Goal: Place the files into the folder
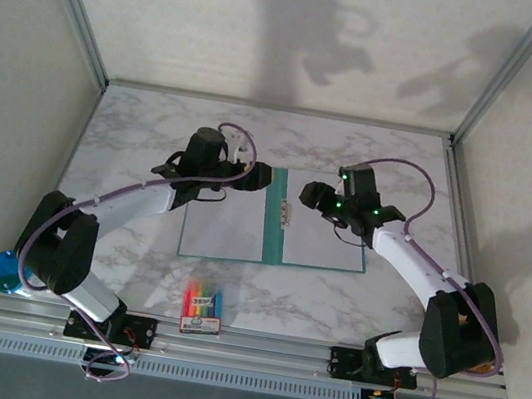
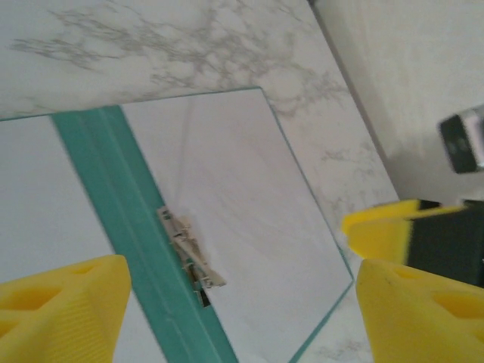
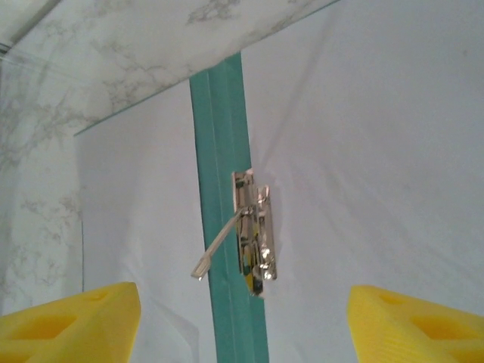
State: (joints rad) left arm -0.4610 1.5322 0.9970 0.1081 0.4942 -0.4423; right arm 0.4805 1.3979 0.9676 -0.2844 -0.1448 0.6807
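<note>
While both of your arms reach out from the near edge of the white marble-patterned desk (image 1: 118, 237), the nearest loose item is a small colourful cardboard crayon box (image 1: 201, 309). It lies between the two arm bases, well apart from everything else. A round blue object (image 1: 4, 269) sits beside your left arm's base; what it is cannot be told.

Farther in, at mid-desk, the thin teal-green paper folder (image 1: 276, 232) lies flat and open, its spine running near to far. The thin white paper files (image 1: 226, 229) lie on both panels, left and right of the spine, with only a narrow teal rim showing around them. A small silver metal clip (image 3: 253, 234) sits against the spine on the right panel's side, about midway along its length, its thin lever angled out across the spine.

Your left tool (image 1: 239, 177) hangs over the far part of the left panel, its yellow fingers (image 2: 60, 310) spread wide with nothing between them. Your right tool (image 1: 309, 198) hovers over the far part of the right panel, near the clip, its yellow fingers (image 3: 416, 325) likewise spread apart and empty. The two tools are near each other, one on either side of the spine.
</note>
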